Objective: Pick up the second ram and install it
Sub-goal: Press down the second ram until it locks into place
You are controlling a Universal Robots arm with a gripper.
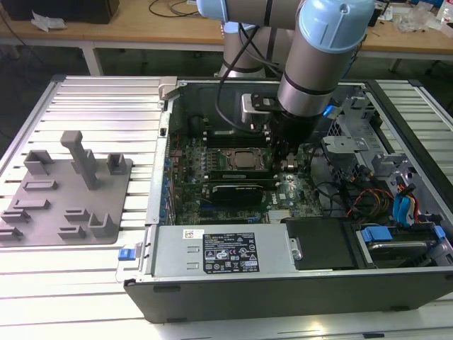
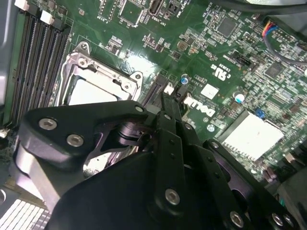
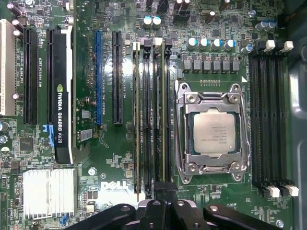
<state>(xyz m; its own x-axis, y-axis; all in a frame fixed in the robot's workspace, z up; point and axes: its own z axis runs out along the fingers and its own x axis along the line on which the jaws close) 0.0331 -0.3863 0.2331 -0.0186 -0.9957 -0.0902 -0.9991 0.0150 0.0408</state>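
The black linked-finger claw is down inside the open black computer case, over the bank of memory slots just beside the silver processor socket. Its fingers are drawn together, but whether the second ram is between them I cannot tell. In the first wrist view, long narrow green sticks stand edge-on in the slots between the socket and the long black expansion slots; which of them is the second ram, and whether it is fully seated, I cannot tell.

As I judge it, the risk is a tilted push: if the stick sits skew in its slot, pressure from above could bend it or leave one end latch unclosed. The claw also works close to the socket and the small capacitors, which a sideways slip could strike. Loose cables at the exterior view's right might snag the wrist.

The case lies on a ribbed pale metal worktop, with a grey plastic fixture plate well apart at the exterior view's left. A wooden bench runs along the far side.
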